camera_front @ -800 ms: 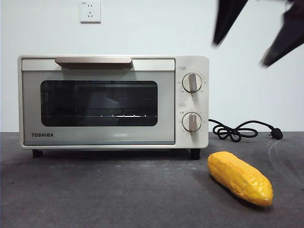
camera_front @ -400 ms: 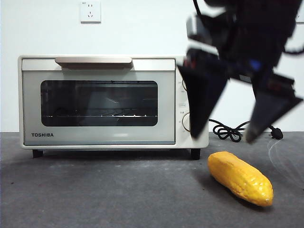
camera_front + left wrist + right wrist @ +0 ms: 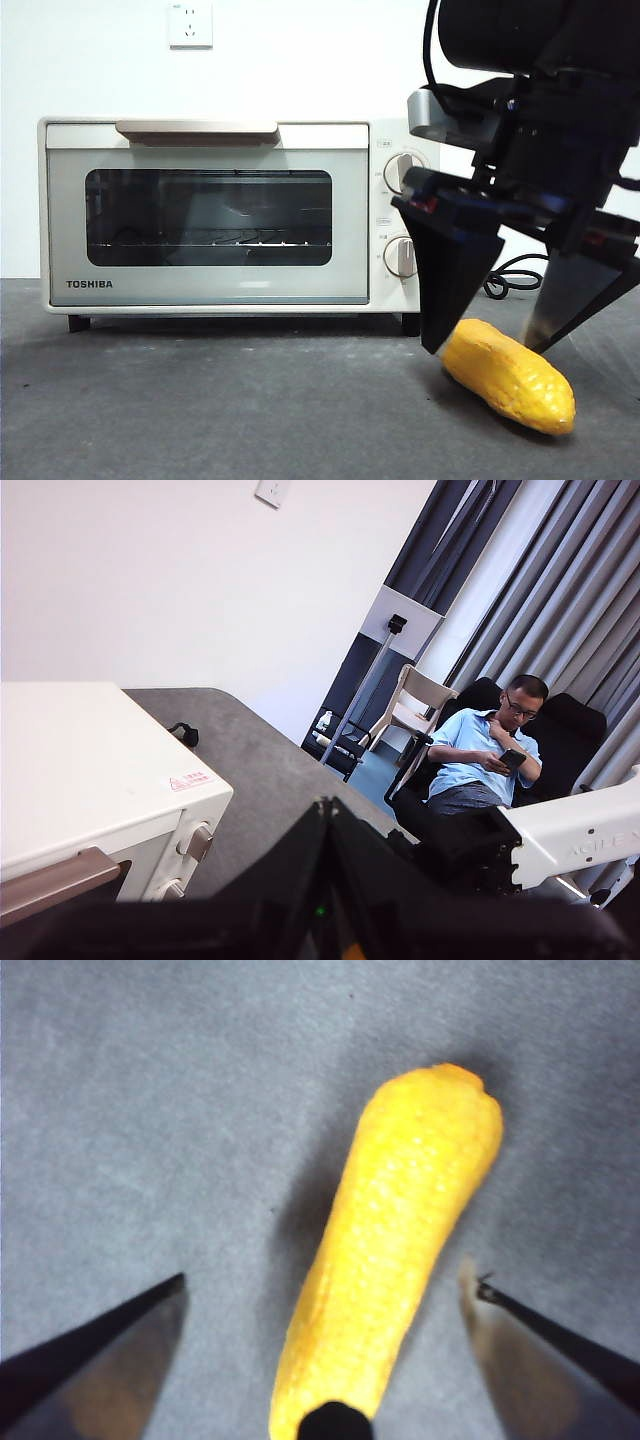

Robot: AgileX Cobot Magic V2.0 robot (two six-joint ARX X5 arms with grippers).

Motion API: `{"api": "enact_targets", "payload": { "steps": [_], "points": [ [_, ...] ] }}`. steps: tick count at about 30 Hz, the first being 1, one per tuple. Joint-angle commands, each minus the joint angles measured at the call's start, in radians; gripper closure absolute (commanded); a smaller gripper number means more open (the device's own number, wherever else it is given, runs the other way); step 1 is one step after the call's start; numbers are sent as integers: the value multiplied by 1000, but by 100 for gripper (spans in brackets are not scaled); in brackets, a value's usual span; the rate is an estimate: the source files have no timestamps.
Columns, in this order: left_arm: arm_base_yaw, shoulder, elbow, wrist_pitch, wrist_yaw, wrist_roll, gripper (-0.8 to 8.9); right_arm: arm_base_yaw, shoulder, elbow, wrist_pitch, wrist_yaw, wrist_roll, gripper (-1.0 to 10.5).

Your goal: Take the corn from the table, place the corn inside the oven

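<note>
The corn (image 3: 508,376) lies flat on the dark grey table (image 3: 220,410) right of the shut oven (image 3: 238,214) — long axis slanting toward the camera, blunt end rearward — straddled untouched by the right gripper's (image 3: 484,348) spread jaws; the left gripper is shut and empty.

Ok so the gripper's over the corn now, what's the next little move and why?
Probably lower a touch more, then close. The right gripper is open, its jaws straddling the corn, which lies on the table untouched. The tips seem to sit near the cob's top, so a slightly deeper hold looks safer.
</note>
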State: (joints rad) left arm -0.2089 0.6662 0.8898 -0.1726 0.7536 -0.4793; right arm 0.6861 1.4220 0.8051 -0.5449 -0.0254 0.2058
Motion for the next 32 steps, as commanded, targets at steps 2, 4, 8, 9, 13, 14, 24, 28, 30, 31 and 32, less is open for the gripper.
{"api": "enact_targets", "payload": {
  "steps": [2, 4, 8, 9, 13, 14, 24, 28, 30, 31, 32],
  "points": [
    [-2, -2, 2, 1, 2, 16, 817, 1, 16, -26, 23, 0, 11, 516],
    [-2, -2, 2, -2, 3, 16, 817, 1, 30, -27, 22, 0, 11, 516],
    [-2, -3, 2, -30, 3, 17, 817, 1, 62, -27, 23, 1, 11, 619],
    [-2, -3, 2, -41, 5, 17, 817, 1, 68, -27, 23, 6, 13, 681],
    [-2, -3, 2, -68, 5, 28, 817, 1, 70, -24, 19, 45, 27, 967],
    [-2, -3, 2, -71, 5, 28, 817, 1, 65, -23, 17, 45, 27, 960],
    [-3, 21, 2, -74, -69, 39, 819, 46, -101, 61, -114, 45, 38, 958],
    [-11, 67, 2, -74, -117, 68, 819, 103, -209, 127, -170, 45, 56, 958],
    [-21, 98, 2, -74, -156, 96, 819, 135, -263, 162, -189, 45, 66, 958],
    [-28, 116, 2, -74, -182, 109, 819, 153, -289, 182, -196, 45, 71, 958],
    [-36, 133, 2, -73, -205, 121, 819, 168, -312, 200, -202, 45, 79, 958]
  ]
}}
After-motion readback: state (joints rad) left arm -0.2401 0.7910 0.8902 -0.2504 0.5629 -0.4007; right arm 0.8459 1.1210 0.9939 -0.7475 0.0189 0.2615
